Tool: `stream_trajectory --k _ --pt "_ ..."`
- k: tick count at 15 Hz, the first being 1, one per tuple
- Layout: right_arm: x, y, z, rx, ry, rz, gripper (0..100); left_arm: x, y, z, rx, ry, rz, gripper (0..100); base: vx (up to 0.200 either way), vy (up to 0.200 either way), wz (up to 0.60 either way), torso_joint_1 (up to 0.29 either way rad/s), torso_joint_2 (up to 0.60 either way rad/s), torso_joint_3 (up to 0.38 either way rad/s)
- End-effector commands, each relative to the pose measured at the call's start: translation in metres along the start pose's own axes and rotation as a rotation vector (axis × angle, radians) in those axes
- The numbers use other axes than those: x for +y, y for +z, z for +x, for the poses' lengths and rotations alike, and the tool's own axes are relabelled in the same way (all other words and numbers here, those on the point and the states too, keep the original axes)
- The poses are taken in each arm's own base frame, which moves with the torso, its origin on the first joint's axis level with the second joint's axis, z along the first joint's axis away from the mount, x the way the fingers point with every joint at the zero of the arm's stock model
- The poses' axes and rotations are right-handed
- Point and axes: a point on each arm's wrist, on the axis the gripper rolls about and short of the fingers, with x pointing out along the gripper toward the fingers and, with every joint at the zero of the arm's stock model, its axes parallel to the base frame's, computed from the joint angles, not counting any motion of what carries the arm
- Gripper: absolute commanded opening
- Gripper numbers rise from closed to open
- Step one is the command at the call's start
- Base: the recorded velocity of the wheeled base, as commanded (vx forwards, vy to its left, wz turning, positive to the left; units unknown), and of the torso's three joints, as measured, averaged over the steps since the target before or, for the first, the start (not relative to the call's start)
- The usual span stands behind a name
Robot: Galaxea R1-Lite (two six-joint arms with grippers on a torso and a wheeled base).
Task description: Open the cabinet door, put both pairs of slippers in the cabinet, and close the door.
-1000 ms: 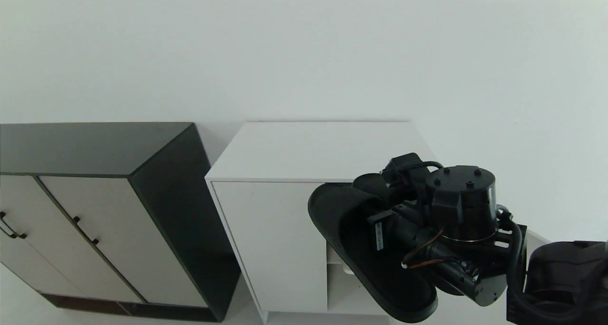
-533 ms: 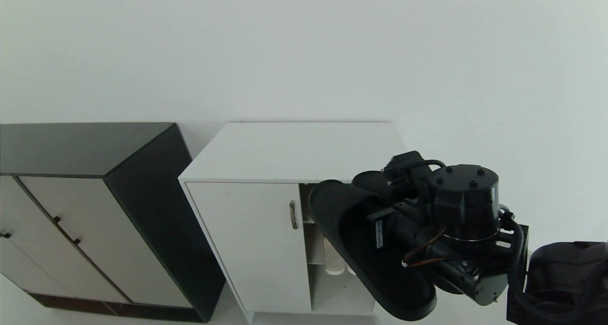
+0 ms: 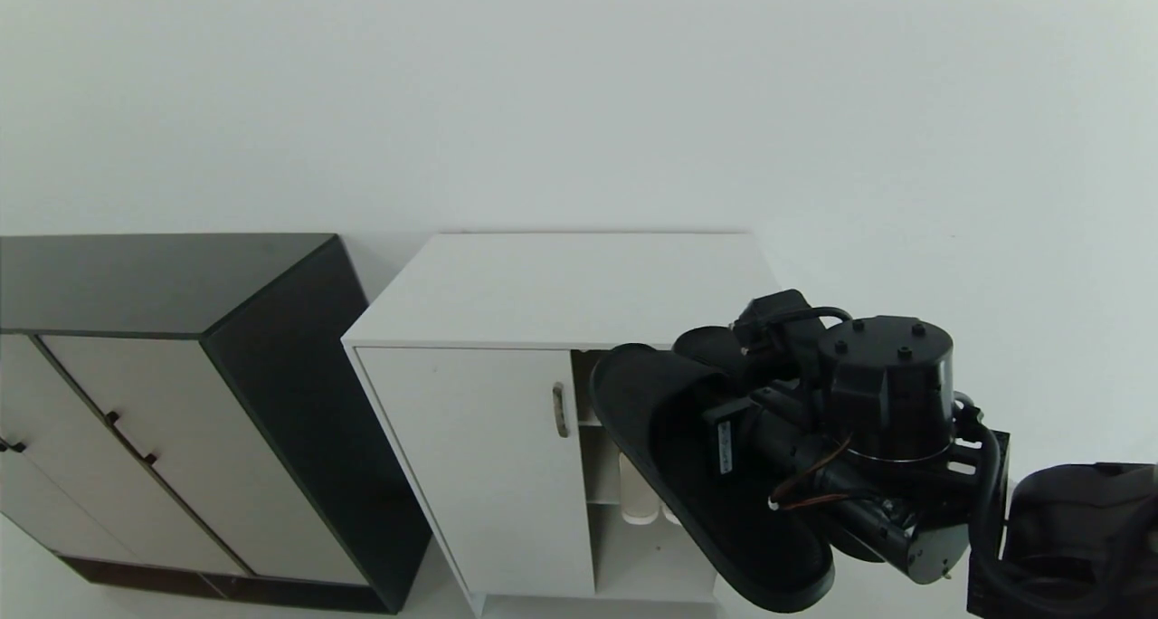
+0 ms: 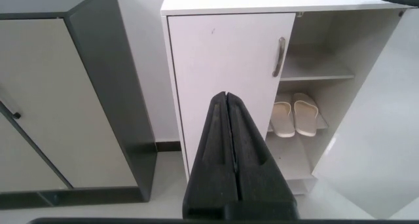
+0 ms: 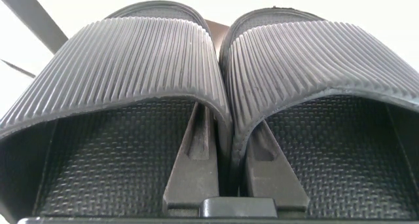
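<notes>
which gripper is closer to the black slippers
Right. The right gripper is clamped on the pair of black ribbed rubber slippers, its fingers inside them. The left gripper is shut and empty, apart from them, facing the white cabinet door.

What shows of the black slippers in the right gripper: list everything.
The black slippers are a matte, rubbery-looking pair of slides with ribbed straps and textured footbeds. They hang side by side, tilted, off the floor, in front of the white cabinet's open right half. The right gripper has one of its jaws inside each slipper, shut on the two inner side walls. Nothing else touches them.
</notes>
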Motion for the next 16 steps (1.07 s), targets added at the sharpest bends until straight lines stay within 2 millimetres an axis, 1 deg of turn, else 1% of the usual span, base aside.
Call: stream_trajectory --k 1,14,16 --pt "-0.0003 -0.0016 -0.0008 0.004 -0.001 -0.004 0 0.0000 0.0002 0.0000 -0.002 0.001 -0.001 0 0.000 0.000 0.00 0.000 0.00 0.000" --pt "-0.0010 -0.0069 -0.0010 0.014 0.000 -0.016 0 0.0000 0.0001 0.0001 0.001 0.000 0.000 0 0.000 0.000 0.00 -0.003 0.00 0.004" --pt "-0.0010 -0.0069 -0.0010 0.014 0.000 -0.016 0 0.0000 0.0001 0.0001 0.001 0.000 0.000 0 0.000 0.000 0.00 -0.168 0.38 0.215"
